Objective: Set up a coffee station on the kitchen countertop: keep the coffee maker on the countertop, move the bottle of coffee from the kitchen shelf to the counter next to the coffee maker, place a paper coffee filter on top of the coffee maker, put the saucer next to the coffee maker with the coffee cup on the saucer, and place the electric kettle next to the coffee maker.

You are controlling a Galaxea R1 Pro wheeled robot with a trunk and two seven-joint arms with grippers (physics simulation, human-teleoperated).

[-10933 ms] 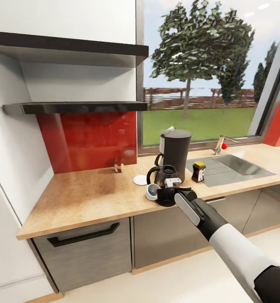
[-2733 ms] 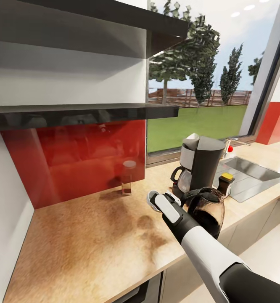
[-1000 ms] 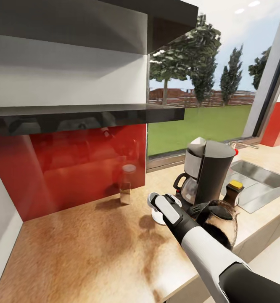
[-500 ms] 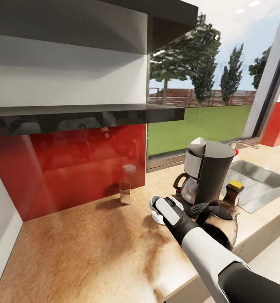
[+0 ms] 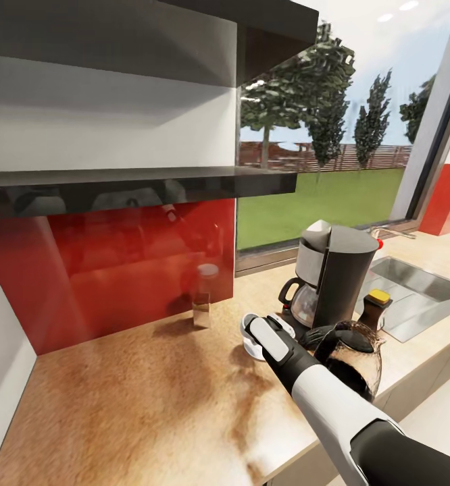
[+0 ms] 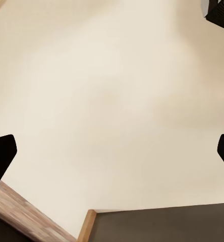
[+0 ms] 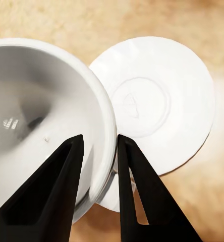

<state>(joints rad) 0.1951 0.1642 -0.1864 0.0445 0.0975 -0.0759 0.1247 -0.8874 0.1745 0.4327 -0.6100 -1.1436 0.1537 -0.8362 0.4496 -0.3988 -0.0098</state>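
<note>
Since the coffee cup (image 7: 46, 126) is pinched by its rim between the right gripper's (image 7: 99, 151) 2 fingers, what matters is the saucer (image 7: 162, 101): it lies flat on the countertop (image 5: 151, 378) below and off to 1 side of the cup, so the cup isn't centred over it yet. Left gripper's fingertips (image 6: 1, 154) sit wide apart, holding nothing.

Glossy white coffee cup (image 7: 41, 121), matt white saucer (image 7: 162, 101), wood-look countertop (image 5: 137, 398).

Our right arm (image 5: 333, 412): white forearm shell, black elbow and wrist, grey-white wrist plate; gripper fingers (image 7: 66, 196) black, tapered, matte.
</note>
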